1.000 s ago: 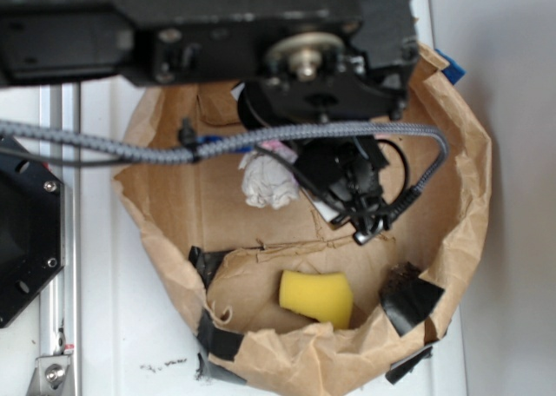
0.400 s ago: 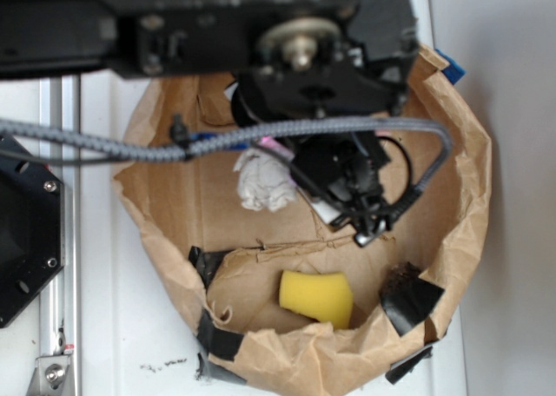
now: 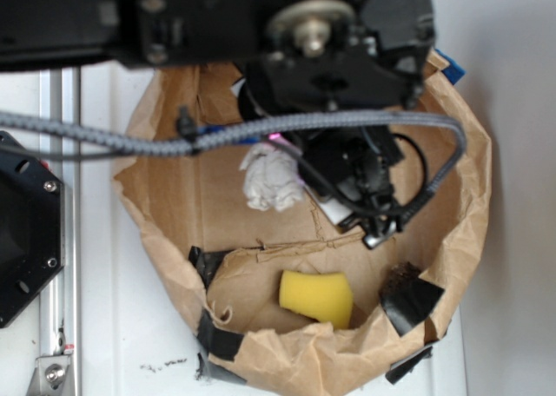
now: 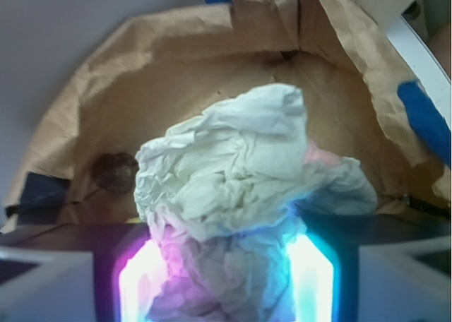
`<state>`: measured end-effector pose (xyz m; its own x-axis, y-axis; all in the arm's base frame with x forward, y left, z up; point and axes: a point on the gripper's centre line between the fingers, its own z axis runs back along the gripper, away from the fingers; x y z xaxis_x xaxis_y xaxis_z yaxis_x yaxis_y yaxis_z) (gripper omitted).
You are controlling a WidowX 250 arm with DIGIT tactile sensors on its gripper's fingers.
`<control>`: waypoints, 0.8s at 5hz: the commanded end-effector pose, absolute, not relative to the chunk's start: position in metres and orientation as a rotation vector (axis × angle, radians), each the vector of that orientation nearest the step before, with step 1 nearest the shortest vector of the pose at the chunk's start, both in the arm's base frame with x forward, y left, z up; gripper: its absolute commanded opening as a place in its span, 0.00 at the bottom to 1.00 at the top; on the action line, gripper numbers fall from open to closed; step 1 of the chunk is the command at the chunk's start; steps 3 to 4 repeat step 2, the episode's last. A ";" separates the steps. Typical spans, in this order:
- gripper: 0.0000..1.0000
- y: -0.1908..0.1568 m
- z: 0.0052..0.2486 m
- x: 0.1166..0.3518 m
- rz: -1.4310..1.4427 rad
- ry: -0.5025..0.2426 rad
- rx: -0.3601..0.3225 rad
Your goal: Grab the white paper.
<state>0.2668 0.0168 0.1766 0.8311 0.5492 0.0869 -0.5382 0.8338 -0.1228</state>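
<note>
Between the two lit pads of the claw [image 4: 224, 283], seen from the wrist camera, sits the crumpled off-white, greyish wad of paper [image 4: 233, 188], its lower creases washed pink on one side and blue-white on the other by the pad lights. The pads stand spread on either side of the wad's lower part; whether they press the paper or only flank it cannot be told. A hint of pink [image 4: 319, 154] shows just behind the wad's shoulder, too little of it visible to say what it is. Beyond the claw rises the curved wall of a brown crumpled-paper enclosure [image 4: 141, 68], with blue tape [image 4: 422, 117] along its rim off to one side and a dark fuzzy clump [image 4: 113, 172] low against the wall on the other side. From the exterior camera the black robot arm [image 3: 261, 23] spans the top of the view and a grey braided cable [image 3: 113, 135] loops across it, and the black claw assembly [image 3: 356, 174] hangs inside the brown paper ring [image 3: 469, 188], with the white wad [image 3: 271, 179] touching its side. Well apart from the claw, near the ring's lower wall, lies a yellow sponge block [image 3: 317, 297], and patches of black tape [image 3: 408, 300] hold the wall's lower edge. The ring rests on a white tabletop [image 3: 104, 326].
</note>
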 end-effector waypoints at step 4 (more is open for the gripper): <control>0.00 0.022 0.193 0.267 0.577 -0.167 -0.096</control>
